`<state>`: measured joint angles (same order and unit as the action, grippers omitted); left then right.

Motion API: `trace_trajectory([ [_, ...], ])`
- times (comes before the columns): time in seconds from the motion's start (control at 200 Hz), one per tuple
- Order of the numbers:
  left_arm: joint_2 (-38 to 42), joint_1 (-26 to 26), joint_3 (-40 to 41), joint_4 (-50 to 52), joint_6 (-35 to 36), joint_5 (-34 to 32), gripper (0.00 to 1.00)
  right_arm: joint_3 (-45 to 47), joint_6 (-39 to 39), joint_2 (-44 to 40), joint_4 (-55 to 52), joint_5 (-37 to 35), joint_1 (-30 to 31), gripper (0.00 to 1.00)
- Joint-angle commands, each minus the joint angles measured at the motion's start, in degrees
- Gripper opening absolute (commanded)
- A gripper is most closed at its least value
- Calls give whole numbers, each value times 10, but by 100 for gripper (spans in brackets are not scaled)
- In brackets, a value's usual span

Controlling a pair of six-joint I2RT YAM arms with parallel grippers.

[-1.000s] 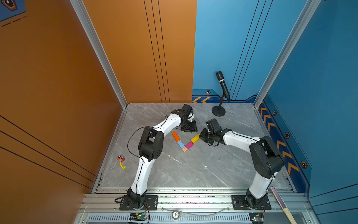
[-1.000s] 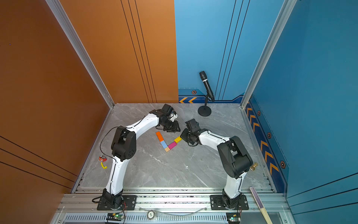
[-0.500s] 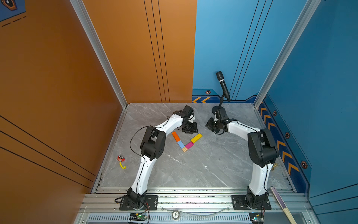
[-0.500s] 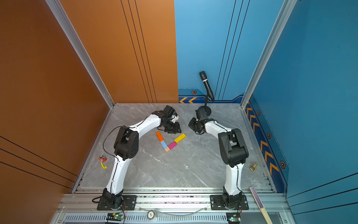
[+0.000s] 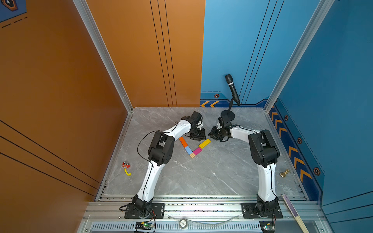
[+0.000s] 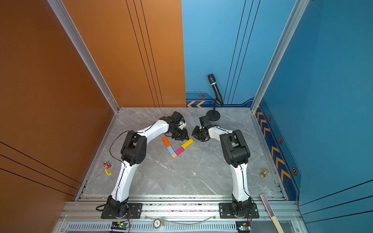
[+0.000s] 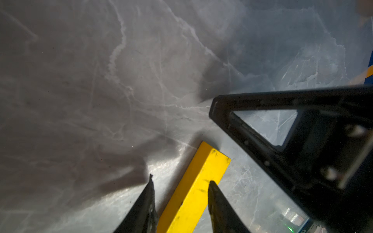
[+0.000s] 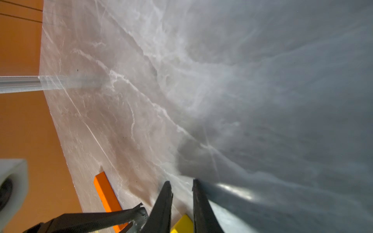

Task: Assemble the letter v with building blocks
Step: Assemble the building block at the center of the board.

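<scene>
Left wrist view: left gripper (image 7: 180, 178), slightly parted, straddles the long flat yellow building block (image 7: 210, 161) lying on the grey marble tabletop (image 7: 101, 80), seemingly to square it as the letter v's (image 5: 192, 155) outer end. Right gripper (image 8: 181, 181), narrowly parted and empty, moves beside it.

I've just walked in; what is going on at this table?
Two robot arms are laying blocks into a letter V, which looks complete: orange block and blue block on one stroke, pink block and yellow block on the other, wood block at the point. The left pincer straddles the yellow block's outer end, jaws apart; the right pincer moves nearby, open.
</scene>
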<state>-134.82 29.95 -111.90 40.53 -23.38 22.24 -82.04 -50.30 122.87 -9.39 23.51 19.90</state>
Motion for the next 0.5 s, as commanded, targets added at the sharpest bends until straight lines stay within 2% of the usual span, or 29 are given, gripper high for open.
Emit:
trace_trajectory([
  [0.0, -9, 5, -8, 9, 9, -1, 45, 4, -14, 12, -3, 1, 9, 22],
  [0.496, -10, 9, 4, 9, 11, 5, 45, 40, -26, -21, 10, -18, 9, 23],
])
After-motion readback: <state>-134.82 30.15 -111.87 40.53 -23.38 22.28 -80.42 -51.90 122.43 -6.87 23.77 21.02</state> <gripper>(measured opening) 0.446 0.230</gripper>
